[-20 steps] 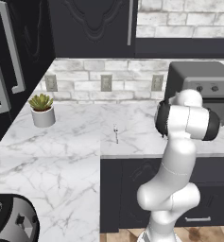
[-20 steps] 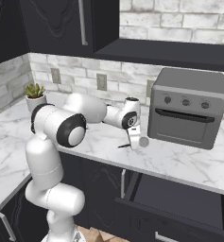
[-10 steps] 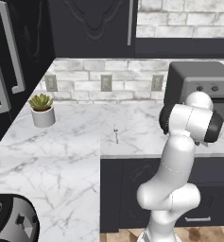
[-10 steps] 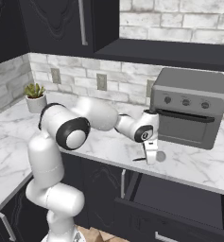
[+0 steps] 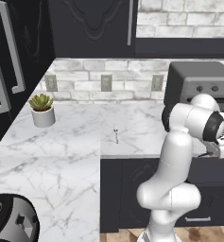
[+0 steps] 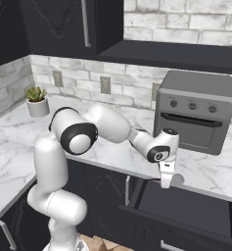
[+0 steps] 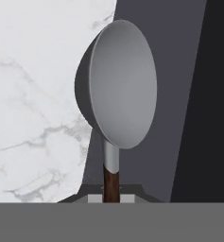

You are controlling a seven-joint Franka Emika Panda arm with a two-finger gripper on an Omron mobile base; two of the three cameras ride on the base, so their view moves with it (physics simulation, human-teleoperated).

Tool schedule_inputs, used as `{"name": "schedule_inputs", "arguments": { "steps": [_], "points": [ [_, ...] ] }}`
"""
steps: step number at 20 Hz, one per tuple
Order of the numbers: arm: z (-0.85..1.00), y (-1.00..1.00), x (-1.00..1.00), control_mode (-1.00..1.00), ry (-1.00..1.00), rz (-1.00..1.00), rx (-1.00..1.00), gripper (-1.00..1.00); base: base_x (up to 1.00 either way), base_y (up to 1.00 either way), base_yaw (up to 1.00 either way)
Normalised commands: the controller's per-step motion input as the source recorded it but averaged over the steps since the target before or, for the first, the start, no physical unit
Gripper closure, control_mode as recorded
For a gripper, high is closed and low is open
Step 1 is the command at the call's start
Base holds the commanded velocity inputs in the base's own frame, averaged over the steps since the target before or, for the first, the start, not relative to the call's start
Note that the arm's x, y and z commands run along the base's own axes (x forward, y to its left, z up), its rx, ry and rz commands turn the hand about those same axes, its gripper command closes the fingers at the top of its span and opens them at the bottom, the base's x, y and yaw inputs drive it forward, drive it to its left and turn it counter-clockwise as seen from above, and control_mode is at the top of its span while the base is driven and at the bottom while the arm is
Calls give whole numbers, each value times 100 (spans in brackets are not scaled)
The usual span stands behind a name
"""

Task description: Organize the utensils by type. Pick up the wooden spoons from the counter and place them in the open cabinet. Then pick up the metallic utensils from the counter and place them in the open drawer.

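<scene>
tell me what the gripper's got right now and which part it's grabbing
The gripper holds the grey-headed ladle, pinched by its dark reddish handle, with the bowl pointing away from the hand, over the open drawer.

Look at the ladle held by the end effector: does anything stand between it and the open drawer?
Nothing visible does. The end effector holds the ladle by its dark reddish handle, right at the counter edge, and the open drawer lies directly below and in front of it.

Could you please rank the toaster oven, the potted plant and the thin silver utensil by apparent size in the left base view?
1. toaster oven
2. potted plant
3. thin silver utensil
</scene>
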Motion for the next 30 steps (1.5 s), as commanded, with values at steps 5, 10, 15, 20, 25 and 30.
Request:
{"name": "schedule_inputs", "arguments": {
  "steps": [5,10,15,20,25,30],
  "points": [
    [-36,-47,-47,-100,0,-5,0,100,0,0,0],
    [-44,-19,-10,-100,1,0,1,100,0,0,0],
    [-36,-7,-9,-100,0,0,10,100,0,0,0],
    [-42,-12,-35,-100,0,0,10,100,0,0,0],
    [-45,-8,-30,-100,0,0,8,100,0,0,0],
    [-38,-14,-61,-100,0,0,4,100,0,0,0]
  ]
}}
